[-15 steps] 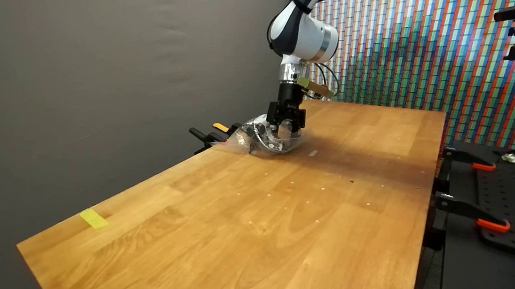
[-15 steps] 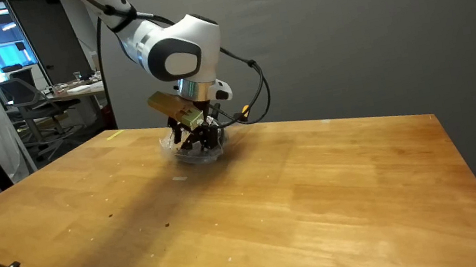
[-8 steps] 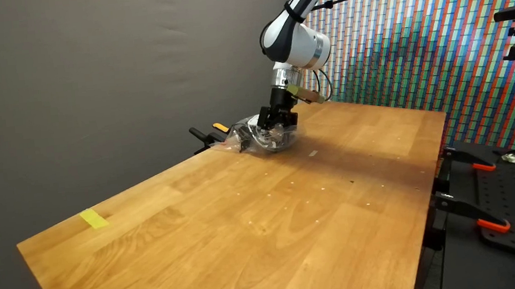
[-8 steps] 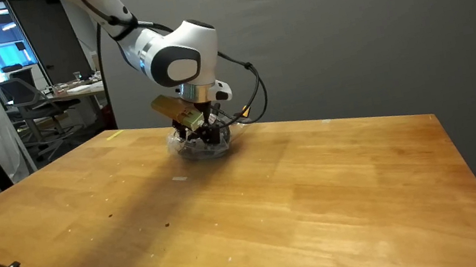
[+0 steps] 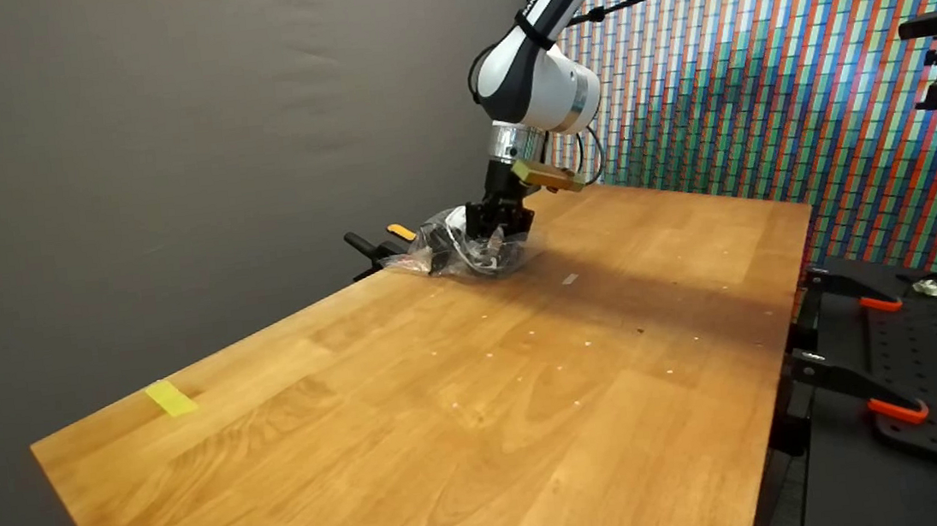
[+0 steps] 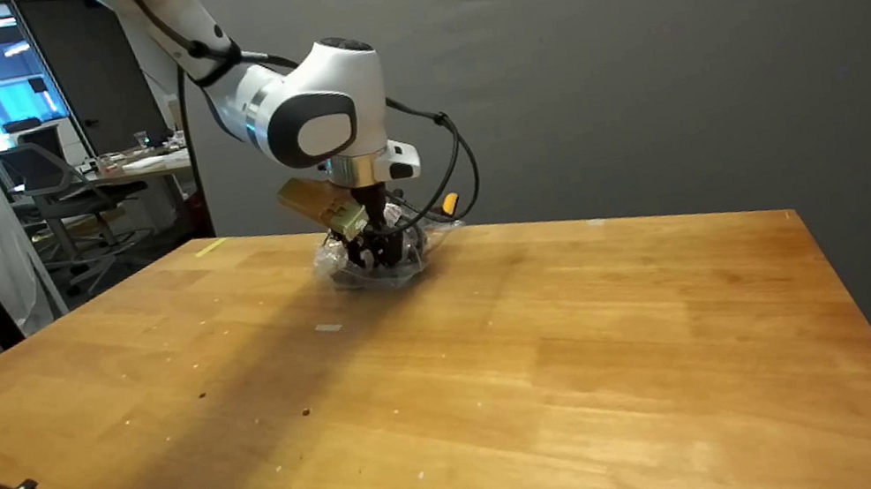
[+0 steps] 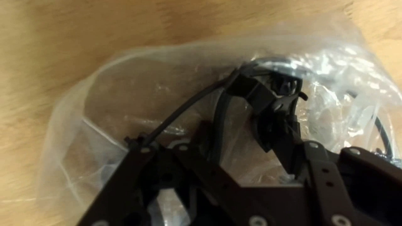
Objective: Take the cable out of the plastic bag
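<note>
The clear plastic bag (image 5: 408,264) lies crumpled near the table's edge by the grey wall, and in an exterior view the bag (image 6: 333,264) surrounds my fingertips. Black strands of cable (image 7: 188,102) show inside it in the wrist view, with a dark bulky part (image 7: 260,97) among them. My gripper (image 7: 240,135) points down within the bag. Its jaws stand part-way apart, and one dark strand (image 7: 221,110) runs between them close to the left finger. Whether anything is pinched lower down is hidden. Seen from outside, the gripper (image 5: 500,234) is low, just above the tabletop.
Wooden tabletop (image 5: 413,406) stretches out in front, with yellow tape (image 5: 170,396) near its edge. Behind the bag, a black-and-yellow clamp (image 5: 388,245) grips that edge. Orange-tipped clamps (image 5: 868,392) and a black side bench (image 5: 850,475) border the opposite side.
My gripper has sunk lower into the bag and shifted slightly toward the clamp edge. Its jaws have come closer together. The bag has slid a little toward the same edge.
</note>
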Available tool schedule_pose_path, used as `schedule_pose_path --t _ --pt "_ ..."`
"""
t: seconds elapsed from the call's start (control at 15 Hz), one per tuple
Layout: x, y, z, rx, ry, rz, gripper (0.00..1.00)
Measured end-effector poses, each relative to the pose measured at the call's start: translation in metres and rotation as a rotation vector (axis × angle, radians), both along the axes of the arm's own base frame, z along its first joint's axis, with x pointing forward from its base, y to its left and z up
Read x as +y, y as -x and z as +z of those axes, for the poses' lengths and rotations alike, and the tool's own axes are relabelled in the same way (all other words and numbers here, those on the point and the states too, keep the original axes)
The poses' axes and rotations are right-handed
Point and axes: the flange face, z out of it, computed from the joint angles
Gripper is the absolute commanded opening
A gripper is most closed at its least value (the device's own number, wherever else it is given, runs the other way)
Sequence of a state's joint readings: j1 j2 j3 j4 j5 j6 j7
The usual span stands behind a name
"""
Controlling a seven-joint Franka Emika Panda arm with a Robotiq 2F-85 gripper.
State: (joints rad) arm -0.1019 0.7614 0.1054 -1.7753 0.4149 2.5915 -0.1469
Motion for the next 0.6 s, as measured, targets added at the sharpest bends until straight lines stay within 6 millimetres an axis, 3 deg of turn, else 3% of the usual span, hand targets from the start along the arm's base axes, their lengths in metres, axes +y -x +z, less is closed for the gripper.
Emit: schedule_pose_path --t 0.33,0.6 --pt "0.0015 -0.0032 0.0061 -0.028 0.007 -0.036 0.08" --pt "0.0025 0.0013 0.0017 -0.046 0.013 -0.053 0.11"
